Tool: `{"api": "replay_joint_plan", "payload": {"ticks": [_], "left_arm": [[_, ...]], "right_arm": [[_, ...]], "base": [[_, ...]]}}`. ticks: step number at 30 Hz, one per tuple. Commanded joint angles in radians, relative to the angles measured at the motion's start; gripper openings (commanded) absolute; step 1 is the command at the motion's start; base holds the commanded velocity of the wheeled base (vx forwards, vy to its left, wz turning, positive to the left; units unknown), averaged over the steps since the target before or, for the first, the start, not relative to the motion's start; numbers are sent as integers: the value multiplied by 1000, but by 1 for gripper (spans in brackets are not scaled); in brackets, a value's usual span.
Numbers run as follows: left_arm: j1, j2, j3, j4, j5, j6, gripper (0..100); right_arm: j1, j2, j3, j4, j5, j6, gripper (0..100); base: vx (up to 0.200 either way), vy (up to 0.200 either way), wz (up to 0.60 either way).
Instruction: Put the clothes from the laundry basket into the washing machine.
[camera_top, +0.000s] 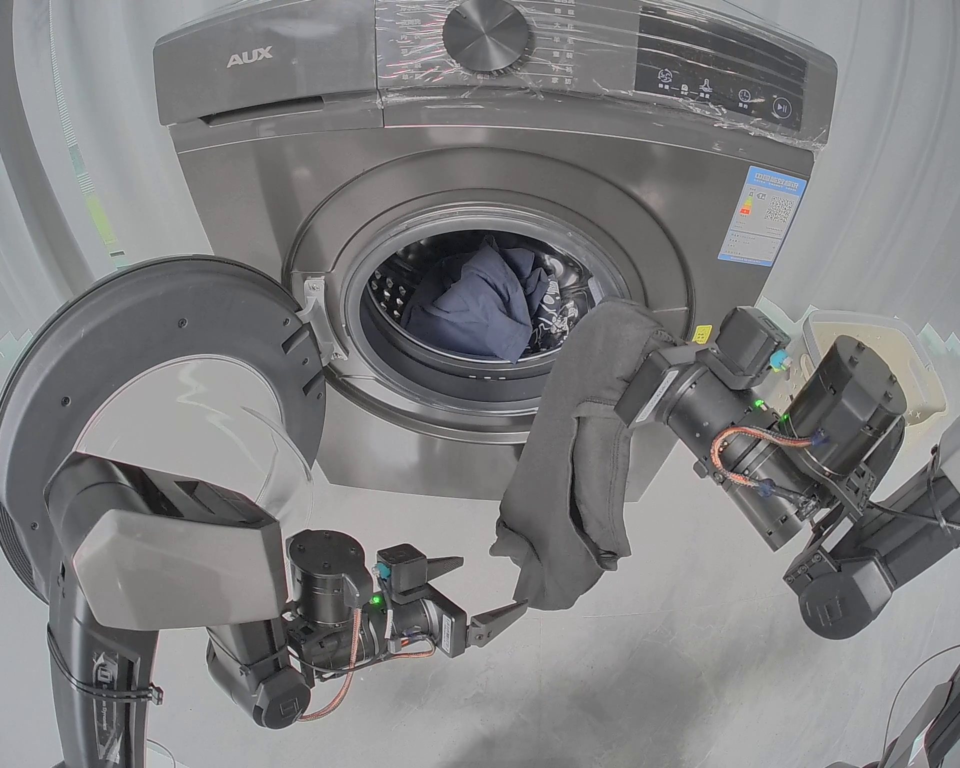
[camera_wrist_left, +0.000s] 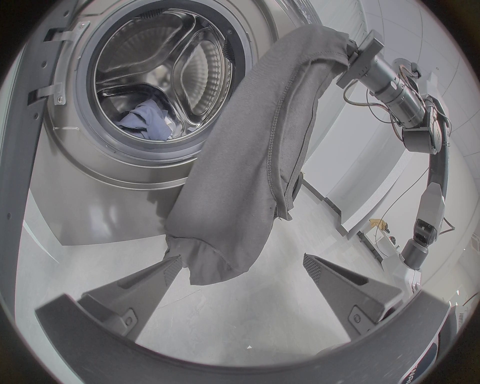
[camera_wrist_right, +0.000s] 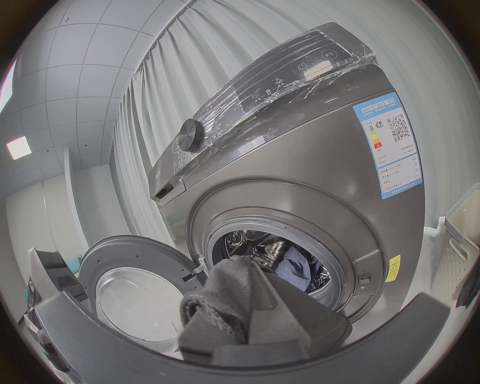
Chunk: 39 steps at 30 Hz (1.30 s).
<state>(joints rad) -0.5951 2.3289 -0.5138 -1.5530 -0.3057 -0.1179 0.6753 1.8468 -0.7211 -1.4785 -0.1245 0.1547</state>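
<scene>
A grey garment (camera_top: 580, 450) hangs long and limp in front of the washing machine (camera_top: 480, 200), just right of its round opening. My right gripper (camera_top: 640, 345) is shut on the garment's top end (camera_wrist_right: 225, 295), near the rim of the opening. Dark blue clothes (camera_top: 480, 300) lie inside the drum (camera_wrist_left: 150, 120). Low down, my left gripper (camera_top: 490, 590) stands open, its fingertips (camera_wrist_left: 167, 265) just beside the garment's bottom hem (camera_wrist_left: 210, 265) with nothing between them.
The machine's door (camera_top: 160, 400) is swung wide open to the left, close above my left arm. A pale laundry basket (camera_top: 900, 350) stands at the right of the machine, behind my right arm. Bare grey floor (camera_top: 650, 660) lies before the machine.
</scene>
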Motion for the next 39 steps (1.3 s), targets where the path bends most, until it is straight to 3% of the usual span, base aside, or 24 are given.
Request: {"api": "replay_joint_plan", "payload": {"ticks": [1, 3, 7, 24, 35, 39], "left_arm": [[-5, 13, -5, -4, 0, 1, 100], [-12, 9, -6, -4, 0, 1, 100], [-12, 15, -18, -4, 2, 3, 100], [-25, 43, -52, -4, 13, 9, 100], [-14, 127, -163, -1, 74, 14, 100], [-12, 173, -245, -1, 128, 12, 100]], "right_arm": [[4, 17, -24, 1, -7, 0, 0], [13, 38, -54, 7, -44, 0, 0], [13, 120, -129, 21, -61, 0, 0], [32, 192, -321, 162, -66, 11, 0], [75, 186, -382, 159, -95, 54, 0], [90, 186, -376, 149, -96, 55, 0]], "base": [[0, 0, 0], [0, 0, 0], [0, 0, 0], [0, 0, 0], [0, 0, 0], [0, 0, 0]]}}
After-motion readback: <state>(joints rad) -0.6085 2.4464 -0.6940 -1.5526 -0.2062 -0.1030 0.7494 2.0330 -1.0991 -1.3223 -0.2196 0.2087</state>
